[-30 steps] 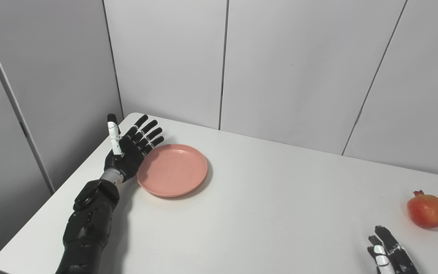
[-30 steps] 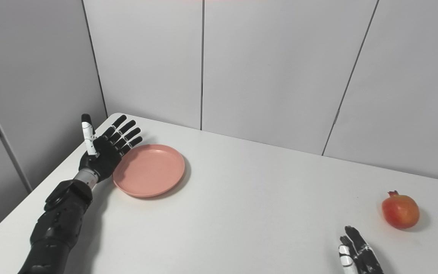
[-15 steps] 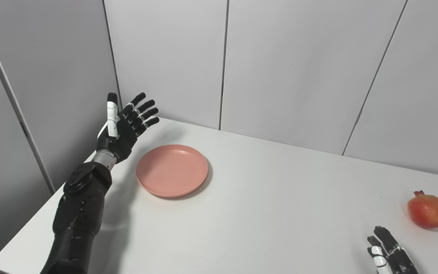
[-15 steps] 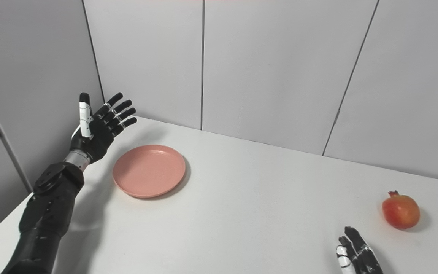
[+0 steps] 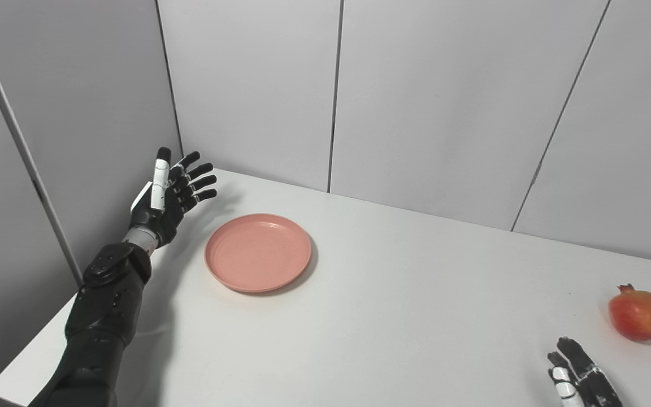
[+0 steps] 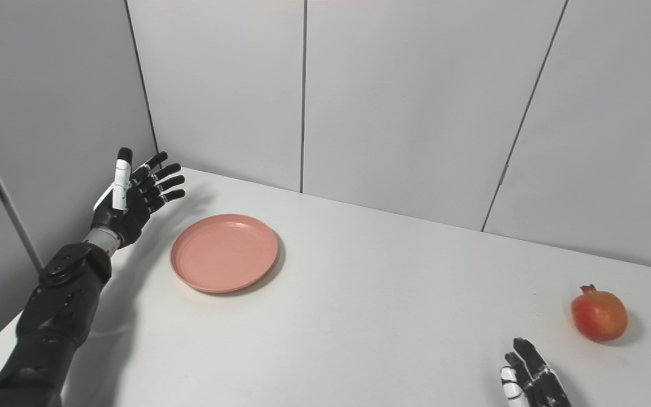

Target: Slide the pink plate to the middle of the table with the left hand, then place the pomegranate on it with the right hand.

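A round pink plate (image 5: 257,252) lies flat on the white table (image 5: 393,316), left of its middle and toward the back. My left hand (image 5: 172,195) hovers open above the table's far-left corner, to the left of the plate and apart from it, fingers spread and holding nothing. A red-orange pomegranate (image 5: 638,312) rests near the table's right edge. Only the fingertips of my right hand (image 5: 577,379) show at the bottom right, short of the pomegranate and not touching it; they look close together.
Grey wall panels (image 5: 433,96) stand close behind the table and along its left side, near my left hand. The table's left front corner (image 5: 6,384) is rounded.
My left hand rose off the plate's left rim and drew back to the left, away from the plate. The plate and pomegranate stayed put. The view shifted slightly.
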